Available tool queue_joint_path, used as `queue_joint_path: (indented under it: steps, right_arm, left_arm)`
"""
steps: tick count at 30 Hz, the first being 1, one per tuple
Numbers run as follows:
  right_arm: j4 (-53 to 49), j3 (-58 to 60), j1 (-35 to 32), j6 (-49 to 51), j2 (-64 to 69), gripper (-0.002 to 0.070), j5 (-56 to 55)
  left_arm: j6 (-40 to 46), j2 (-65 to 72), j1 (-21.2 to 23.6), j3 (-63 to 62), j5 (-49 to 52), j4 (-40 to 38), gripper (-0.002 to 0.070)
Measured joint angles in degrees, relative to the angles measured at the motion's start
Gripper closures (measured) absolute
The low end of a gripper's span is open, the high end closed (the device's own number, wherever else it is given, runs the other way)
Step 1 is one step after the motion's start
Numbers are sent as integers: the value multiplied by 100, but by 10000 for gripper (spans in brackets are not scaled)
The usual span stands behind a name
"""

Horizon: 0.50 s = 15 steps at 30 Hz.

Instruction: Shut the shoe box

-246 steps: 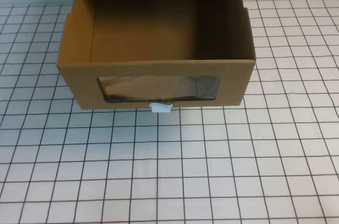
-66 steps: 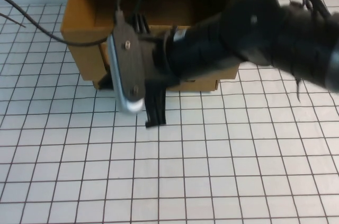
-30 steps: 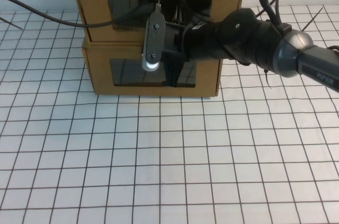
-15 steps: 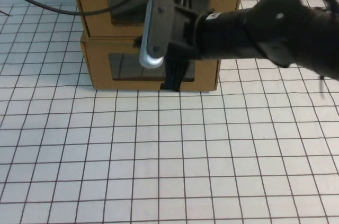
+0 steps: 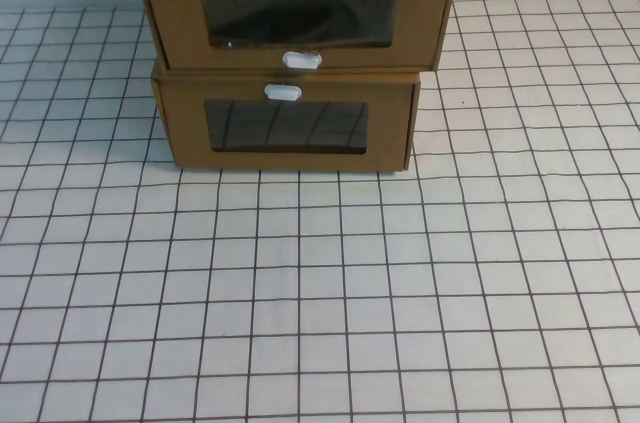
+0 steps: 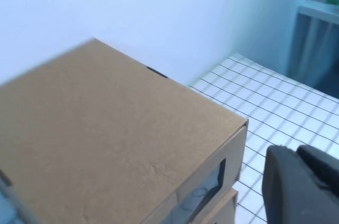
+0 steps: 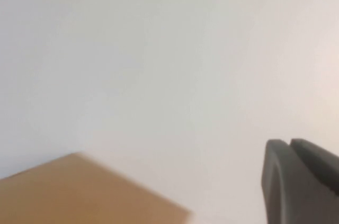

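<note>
High view: two cardboard boxes stacked at the far edge of the gridded table [image 5: 320, 293]; the shoe box [image 5: 296, 5] is the upper one, pull tab [image 5: 301, 60] below its window [image 5: 297, 15], its drawer front looking flush with the shell, so by my reading closed; lower box [image 5: 285, 126] has its tab [image 5: 283, 93] above its window; neither arm appears in this view.

Left wrist view: camera looks down on the plain top of the shoe box [image 6: 111, 139] against the wall; left gripper [image 6: 302, 184] shows only as a dark edge beside and above the box, touching nothing; whether its fingers are spread or together cannot be told.

Right wrist view: mostly bare wall, one corner of the shoe box [image 7: 79, 192]; right gripper [image 7: 299, 181] raised clear of it; finger state cannot be told.

Handling, as judged: light, stiff cardboard that slides easily; window film likely thin, so push on the cardboard front beside the tab, not the window.
</note>
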Motion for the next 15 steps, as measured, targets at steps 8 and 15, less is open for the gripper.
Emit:
queue_joint_path:
  steps: [8,15]
  right_arm:
    - [3120,107,-956,-4078,-203,689,-2944]
    - [3406,1482,-1034,-4828,-417,689,-3427]
  left_arm:
    - [-277,-1536,0,881,20,574,677]
    - [-401,-2992,0,3039,-143,1018,677]
